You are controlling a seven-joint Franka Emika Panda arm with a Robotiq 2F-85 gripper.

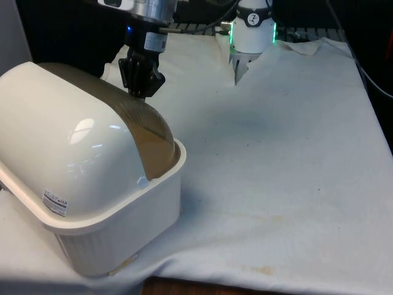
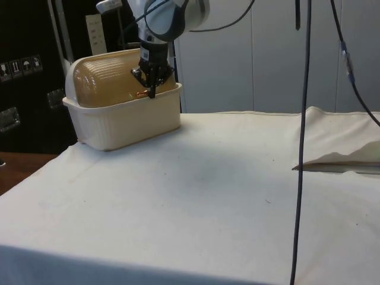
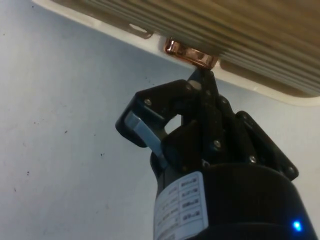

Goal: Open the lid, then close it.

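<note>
A white sticker (image 1: 54,203) on the cream bread box (image 1: 116,227) carries print too small to read. The box sits at the front view's left; its ribbed tan lid (image 2: 110,80) looks down. Beyond, the gripper (image 3: 202,75) is clenched, fingertips at the copper handle (image 3: 190,54).

You are working in a robotics lab: the bench (image 2: 196,196) is draped in a plain white cloth (image 1: 276,153), black curtains (image 1: 55,31) close off the back, cables (image 2: 304,119) hang loose over the bench, and dark cabinets (image 2: 24,77) carry warning stickers (image 2: 21,66)
</note>
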